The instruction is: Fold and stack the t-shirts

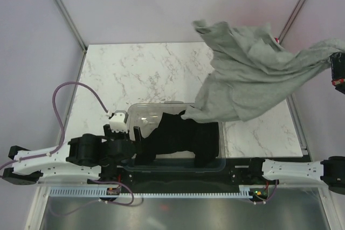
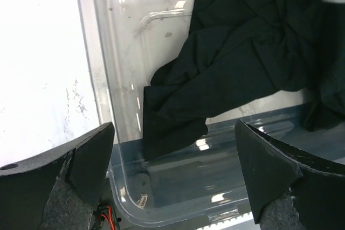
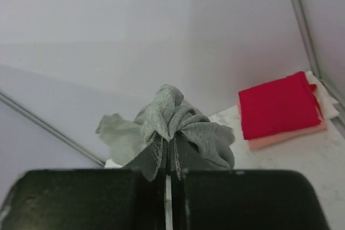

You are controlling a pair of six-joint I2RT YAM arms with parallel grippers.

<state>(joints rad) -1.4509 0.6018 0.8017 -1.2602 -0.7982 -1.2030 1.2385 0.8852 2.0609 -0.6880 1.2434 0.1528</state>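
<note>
Grey t-shirt (image 1: 253,74) hangs high over counter's (image 1: 135,74) right side, bunched cloth pinched in right tool (image 3: 168,160). Left tool (image 2: 173,133) spread, over bin's (image 2: 124,52) near wall. Black t-shirt (image 2: 242,52) crumpled inside bin. Red t-shirt (image 3: 277,106) folded atop salmon-pink one (image 3: 285,137).

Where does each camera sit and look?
Top: above and behind, looking down at the white marble table; left arm and right arm show.
Left wrist: on the left arm, looking into the clear plastic bin at the black tee; open left fingers show.
Right wrist: raised, facing the folded red tee; right fingers pinch the grey tee.
Top and left wrist share bin and black tee.
</note>
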